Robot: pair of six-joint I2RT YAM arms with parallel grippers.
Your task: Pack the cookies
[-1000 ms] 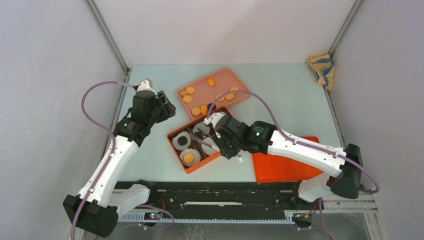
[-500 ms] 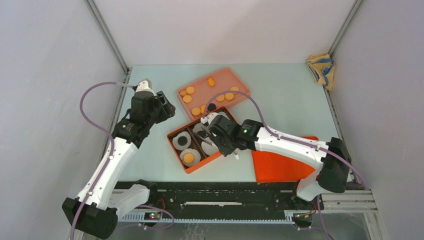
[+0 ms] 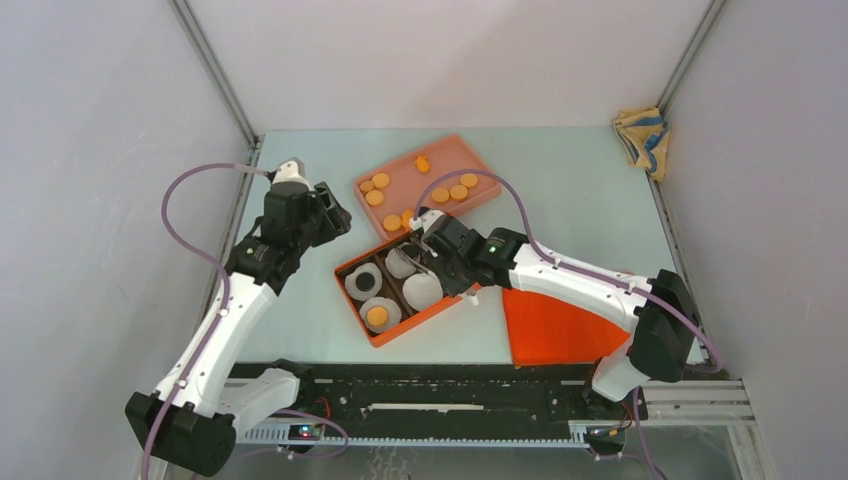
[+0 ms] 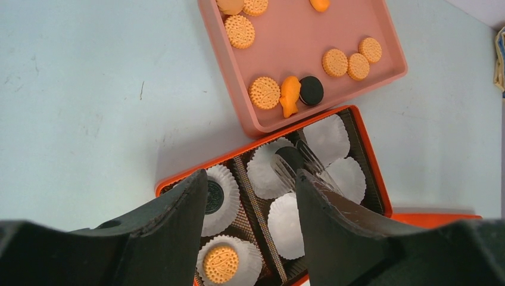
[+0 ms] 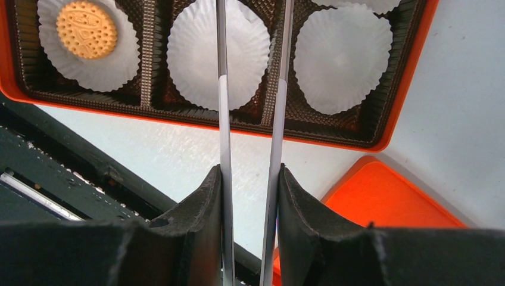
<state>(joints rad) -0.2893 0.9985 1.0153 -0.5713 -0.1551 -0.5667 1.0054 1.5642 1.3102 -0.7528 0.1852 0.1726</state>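
Orange cookies (image 4: 263,92) and a black one (image 4: 311,90) lie in the pink tray (image 3: 445,165). The orange box (image 3: 372,334) holds white paper cups. One cup has an orange cookie (image 5: 87,30), which also shows in the left wrist view (image 4: 221,264). Another has a black cookie (image 4: 213,196). My right gripper (image 5: 250,179) is shut on tongs (image 5: 222,107) and hangs over the box (image 3: 437,262). The tong tips flank a black cookie (image 4: 290,158) in a cup; whether it is gripped or lying there I cannot tell. My left gripper (image 4: 250,185) is open and empty, above the box's left end.
An orange lid (image 3: 560,325) lies right of the box near the front edge. A folded cloth (image 3: 642,135) sits in the back right corner. A black rail (image 3: 450,395) runs along the front. Walls close in left, right and behind.
My right gripper has moved away from the front edge toward the back of the box, and the tongs have swung with it. The left arm has not moved.
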